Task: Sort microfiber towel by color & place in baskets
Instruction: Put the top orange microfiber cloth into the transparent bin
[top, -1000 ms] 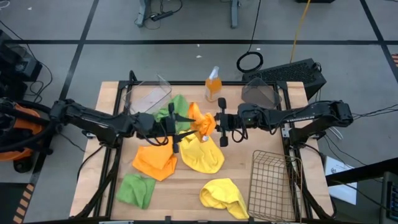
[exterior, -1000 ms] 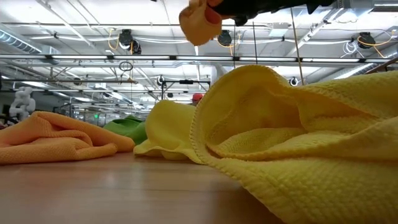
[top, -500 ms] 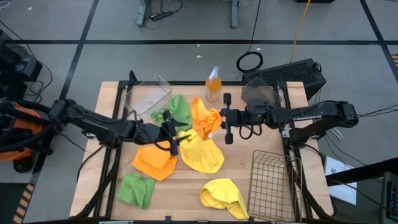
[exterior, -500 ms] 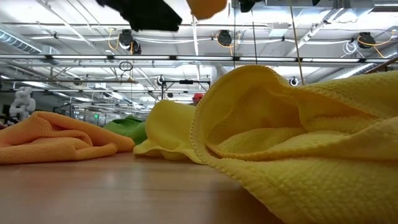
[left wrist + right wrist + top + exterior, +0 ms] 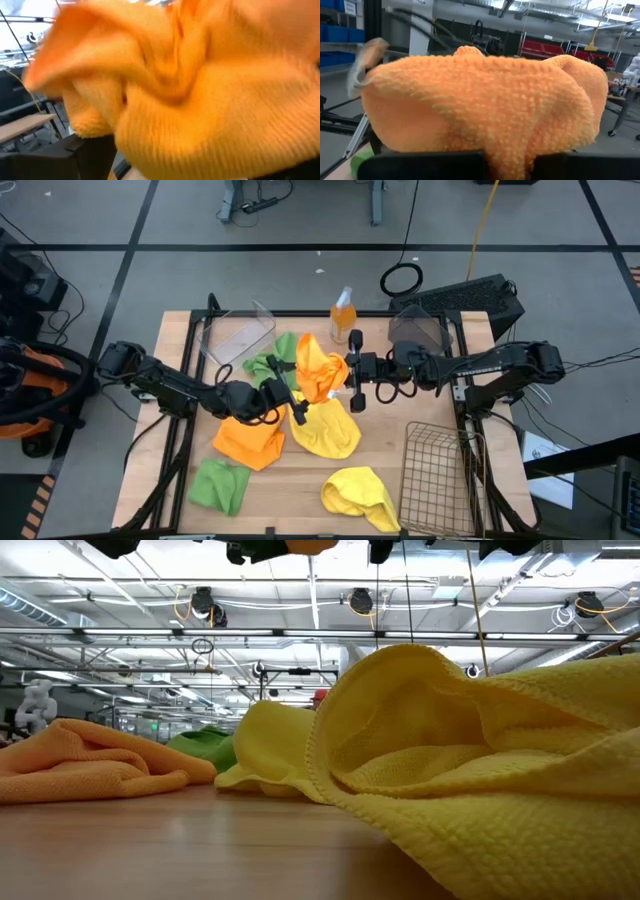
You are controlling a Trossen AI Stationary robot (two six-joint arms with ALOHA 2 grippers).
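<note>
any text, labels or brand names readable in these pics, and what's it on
None can be read.
Spray bottle: any label on it is too small to read in the high view.
Right arm: a faint pale marking runs along the link, too small to make out.
Blue bins in the room behind: a white tag shows, too blurred to read.
The towels and baskets carry no visible print.

Two slim dark jointed arms [image 5: 180, 385], seemingly black-cabled.
</note>
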